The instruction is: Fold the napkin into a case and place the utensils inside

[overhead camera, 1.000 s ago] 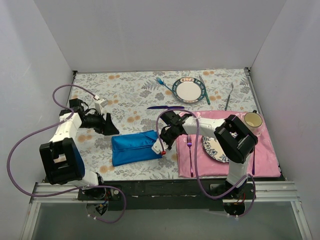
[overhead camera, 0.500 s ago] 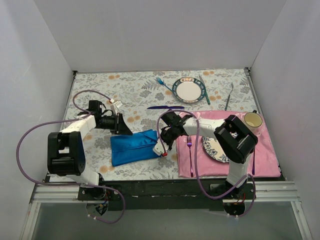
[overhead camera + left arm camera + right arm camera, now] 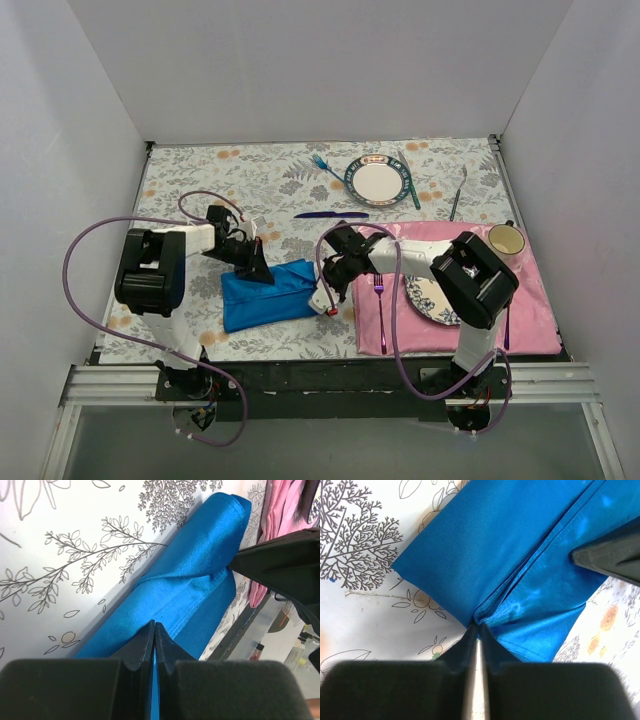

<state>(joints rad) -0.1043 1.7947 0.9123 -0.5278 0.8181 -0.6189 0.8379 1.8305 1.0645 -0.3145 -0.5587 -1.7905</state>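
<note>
Surface: floral-printed surface (image 3: 200, 190), white walls around.
Cloth: blue napkin (image 3: 268, 297), folded, just left of the pink placemat (image 3: 540, 300).
Left arm: left fingers (image 3: 145, 645) closed — pinching the napkin's far edge.
Right arm: right fingers (image 3: 471, 641) closed — pinching its end fold.
Utensil: purple knife (image 3: 330, 214) beyond the napkin.

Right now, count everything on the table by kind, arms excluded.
Forks: 2, light-blue fork, magenta fork
Knives: 2, dark purple knife, teal knife
Unclear utensils: 2, grey utensil, purple utensil
Plates: 2, far plate, near plate
Cups: 1, yellow cup
Cloths: 2, napkin, placemat
Total: 11
</note>
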